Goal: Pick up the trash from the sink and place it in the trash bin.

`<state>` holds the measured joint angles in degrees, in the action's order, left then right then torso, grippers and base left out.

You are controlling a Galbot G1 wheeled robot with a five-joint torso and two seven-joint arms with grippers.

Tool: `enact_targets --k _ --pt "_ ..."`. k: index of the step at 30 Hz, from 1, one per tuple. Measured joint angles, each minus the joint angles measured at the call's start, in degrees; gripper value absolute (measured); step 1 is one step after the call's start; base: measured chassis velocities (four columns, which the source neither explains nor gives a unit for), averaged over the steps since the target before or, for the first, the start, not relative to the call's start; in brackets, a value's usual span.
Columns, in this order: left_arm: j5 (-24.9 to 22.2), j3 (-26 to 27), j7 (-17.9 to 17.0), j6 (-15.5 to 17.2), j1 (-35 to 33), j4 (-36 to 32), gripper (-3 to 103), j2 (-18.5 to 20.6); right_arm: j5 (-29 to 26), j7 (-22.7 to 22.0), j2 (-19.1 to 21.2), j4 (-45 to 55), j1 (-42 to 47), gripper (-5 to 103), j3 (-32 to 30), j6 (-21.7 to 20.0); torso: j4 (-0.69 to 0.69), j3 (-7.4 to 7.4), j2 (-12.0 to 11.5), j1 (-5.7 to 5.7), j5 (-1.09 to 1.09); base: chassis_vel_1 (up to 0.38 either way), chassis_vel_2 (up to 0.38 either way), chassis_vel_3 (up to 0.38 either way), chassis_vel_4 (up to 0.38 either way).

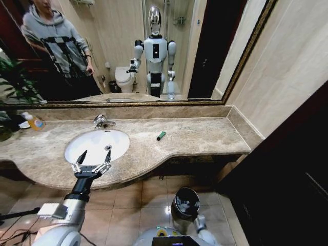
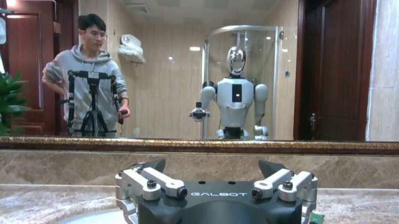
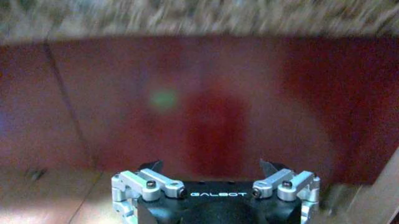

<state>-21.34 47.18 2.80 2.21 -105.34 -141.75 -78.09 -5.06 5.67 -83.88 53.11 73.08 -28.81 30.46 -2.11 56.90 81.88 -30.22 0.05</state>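
Observation:
The white oval sink (image 1: 97,145) with its chrome faucet (image 1: 103,121) sits in the marble counter, and its bowl looks bare. A short dark green stick of trash (image 1: 161,136) lies on the counter to the right of the sink. My left gripper (image 1: 95,152) hovers open over the sink's front rim with nothing between its fingers; in the left wrist view the left gripper (image 2: 212,165) faces the mirror. The dark round trash bin (image 1: 185,201) stands on the floor below the counter. My right gripper (image 3: 210,164) hangs low beside the bin, open and empty, facing the red-brown cabinet front.
An orange-liquid bottle (image 1: 35,122) stands at the counter's far left beside a plant (image 1: 13,87). A large mirror (image 1: 128,46) backs the counter. A dark wall or door (image 1: 292,169) closes in the right side. Tiled floor (image 1: 133,205) lies in front.

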Motion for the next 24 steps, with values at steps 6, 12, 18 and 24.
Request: enact_targets --k 6,12,18,24 --pt "0.0 0.0 0.0 0.0 0.0 0.0 100 0.0 -0.2 -3.2 2.8 10.7 3.7 100 -1.5 1.5 -0.01 0.0 0.0 0.0 -0.03 0.0 0.0 0.0 0.0" --pt "0.0 0.0 0.0 0.0 0.0 0.0 100 0.0 -2.5 -4.6 3.9 25.0 10.6 100 -2.8 -0.8 0.0 0.0 0.0 0.0 -0.03 0.0 0.0 0.0 0.0" --pt "0.0 0.0 0.0 0.0 0.0 0.0 100 0.0 -3.4 -4.0 2.3 43.4 21.1 100 -3.7 -6.2 0.0 0.0 0.0 0.0 -0.05 0.0 0.0 0.0 0.0" --pt "0.0 0.0 0.0 0.0 0.0 0.0 100 0.0 -3.2 -2.3 2.0 56.1 26.4 100 -3.0 -9.9 0.0 0.0 0.0 0.01 -0.05 0.0 0.0 0.0 0.0"
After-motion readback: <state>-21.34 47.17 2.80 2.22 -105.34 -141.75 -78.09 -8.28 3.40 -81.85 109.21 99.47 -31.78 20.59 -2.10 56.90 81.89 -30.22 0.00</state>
